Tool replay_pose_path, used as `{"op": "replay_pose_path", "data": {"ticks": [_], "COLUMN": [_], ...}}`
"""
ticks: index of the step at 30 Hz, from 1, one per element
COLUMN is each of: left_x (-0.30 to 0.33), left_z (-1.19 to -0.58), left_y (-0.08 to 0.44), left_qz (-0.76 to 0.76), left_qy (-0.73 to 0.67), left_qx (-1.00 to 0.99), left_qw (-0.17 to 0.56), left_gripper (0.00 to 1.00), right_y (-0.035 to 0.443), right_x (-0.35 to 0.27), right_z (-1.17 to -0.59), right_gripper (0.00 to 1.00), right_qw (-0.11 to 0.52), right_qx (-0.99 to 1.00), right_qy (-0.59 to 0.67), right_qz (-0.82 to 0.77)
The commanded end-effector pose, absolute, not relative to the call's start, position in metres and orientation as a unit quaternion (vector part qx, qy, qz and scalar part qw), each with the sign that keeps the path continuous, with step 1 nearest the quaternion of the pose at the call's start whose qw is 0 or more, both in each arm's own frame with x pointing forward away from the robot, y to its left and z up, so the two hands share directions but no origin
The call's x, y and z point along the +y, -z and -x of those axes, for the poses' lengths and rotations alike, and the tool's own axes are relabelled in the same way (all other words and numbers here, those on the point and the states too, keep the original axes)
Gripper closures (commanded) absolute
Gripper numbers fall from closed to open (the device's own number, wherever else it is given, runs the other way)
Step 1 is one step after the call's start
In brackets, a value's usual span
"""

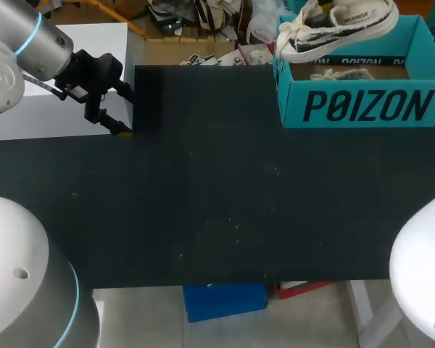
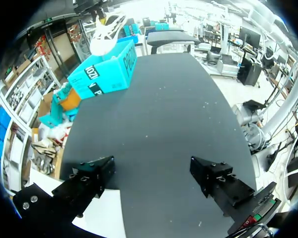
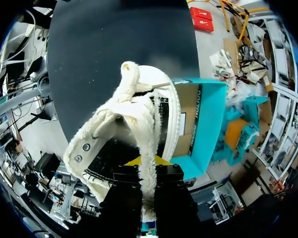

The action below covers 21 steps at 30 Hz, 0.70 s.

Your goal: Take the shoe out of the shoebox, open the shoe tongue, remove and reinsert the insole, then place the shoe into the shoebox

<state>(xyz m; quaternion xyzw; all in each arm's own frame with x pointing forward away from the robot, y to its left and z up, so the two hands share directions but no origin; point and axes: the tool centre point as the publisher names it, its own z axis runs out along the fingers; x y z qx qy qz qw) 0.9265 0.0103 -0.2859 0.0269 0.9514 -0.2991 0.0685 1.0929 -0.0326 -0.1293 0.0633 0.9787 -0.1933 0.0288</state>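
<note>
The white-and-black canvas shoe (image 1: 341, 25) with frayed cream laces hangs just above the open teal cardboard shoebox (image 1: 362, 105) at the far right of the black table (image 1: 203, 203); the right gripper (image 3: 148, 173) pinches it, seemingly by the tongue or collar, its 2 fingers nearly together. It is likely light, floppy in the upper and stiffer at the rubber sole, so the heel offers a surer hold. The left gripper (image 1: 123, 111) stands spread at the table's left edge, beside a white block (image 1: 58, 72); the wide stretch of table between them gives room to set down.
</note>
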Motion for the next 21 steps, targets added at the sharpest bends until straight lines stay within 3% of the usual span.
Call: {"op": "replay_pose_path", "data": {"ticks": [1,6,21], "left_x": [0.01,0.01,0.01], "left_z": [-0.926,-0.926,-0.926], "left_y": [0.287,0.287,0.287], "left_qz": [-0.027,-0.027,-0.027], "left_qy": [0.299,0.299,0.299], "left_qx": [0.951,0.951,0.951], "left_qw": [0.071,0.071,0.071], "left_gripper": [0.0,0.0,0.0], "right_y": [0.136,0.14,0.14], "right_x": [-0.049,-0.068,-0.068], "right_z": [-1.11,-1.136,-1.136], "right_gripper": [1.0,1.0,1.0], "right_qw": [0.028,0.036,0.036], "right_qx": [0.981,0.978,0.978], "right_qy": [0.18,0.204,0.204], "right_qz": [-0.062,-0.035,-0.035]}}
